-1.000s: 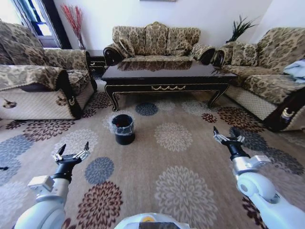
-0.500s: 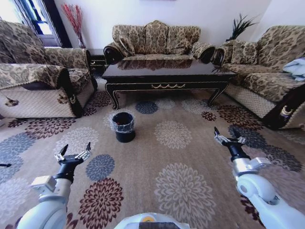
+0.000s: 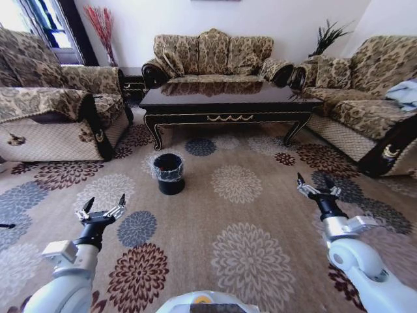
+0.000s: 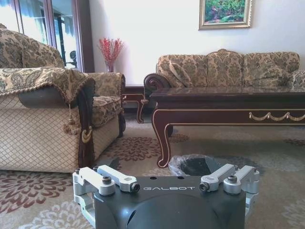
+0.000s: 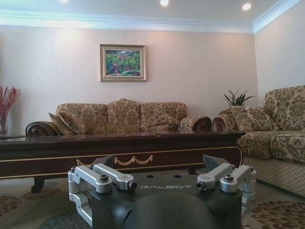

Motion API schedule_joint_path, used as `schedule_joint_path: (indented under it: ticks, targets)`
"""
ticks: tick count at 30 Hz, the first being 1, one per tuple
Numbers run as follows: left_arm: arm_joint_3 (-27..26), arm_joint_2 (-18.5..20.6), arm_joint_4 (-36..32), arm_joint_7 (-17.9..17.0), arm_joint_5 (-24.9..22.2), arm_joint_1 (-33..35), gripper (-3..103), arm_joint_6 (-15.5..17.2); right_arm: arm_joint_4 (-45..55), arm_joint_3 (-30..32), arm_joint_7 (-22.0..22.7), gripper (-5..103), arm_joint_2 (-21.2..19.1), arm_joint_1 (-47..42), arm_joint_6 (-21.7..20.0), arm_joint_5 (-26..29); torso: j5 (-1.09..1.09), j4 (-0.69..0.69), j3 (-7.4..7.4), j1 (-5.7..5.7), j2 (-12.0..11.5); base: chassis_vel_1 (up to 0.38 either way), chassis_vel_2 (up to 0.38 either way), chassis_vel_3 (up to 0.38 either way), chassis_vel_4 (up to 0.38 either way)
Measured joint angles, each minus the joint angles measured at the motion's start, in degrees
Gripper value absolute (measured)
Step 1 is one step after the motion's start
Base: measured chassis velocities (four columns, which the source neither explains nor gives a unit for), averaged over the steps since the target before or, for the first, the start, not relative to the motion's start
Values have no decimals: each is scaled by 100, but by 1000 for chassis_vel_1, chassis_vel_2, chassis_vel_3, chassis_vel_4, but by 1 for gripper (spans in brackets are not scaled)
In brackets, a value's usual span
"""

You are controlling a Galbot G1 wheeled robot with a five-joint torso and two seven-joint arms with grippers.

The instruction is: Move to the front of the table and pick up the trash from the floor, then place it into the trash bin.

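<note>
Head looks down; wrists level, sharing table [image 3: 228, 101].

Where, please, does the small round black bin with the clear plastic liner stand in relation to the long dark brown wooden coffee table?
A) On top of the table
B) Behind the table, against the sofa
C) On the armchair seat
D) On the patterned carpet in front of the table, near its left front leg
D: the small round black bin with the clear plastic liner stands on the patterned carpet, in front of the long dark brown wooden coffee table, near its left front leg.
</note>
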Motion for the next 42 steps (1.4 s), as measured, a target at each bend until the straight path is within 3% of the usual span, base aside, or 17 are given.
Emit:
schedule_joint_path:
  ticks: [13,42]
  targets:
    - [12,-10,-34,-7,-31,-45,100,28,-100,94,-51,100,-20,-21,56,42,0,0,0,0,0,32,-31,-30,30]
    - [78,-34,-56,-3,26,34,100,58,51,337,-69,100,14,-277,86,69,0,1,1,0,1,142,-141,-146,141]
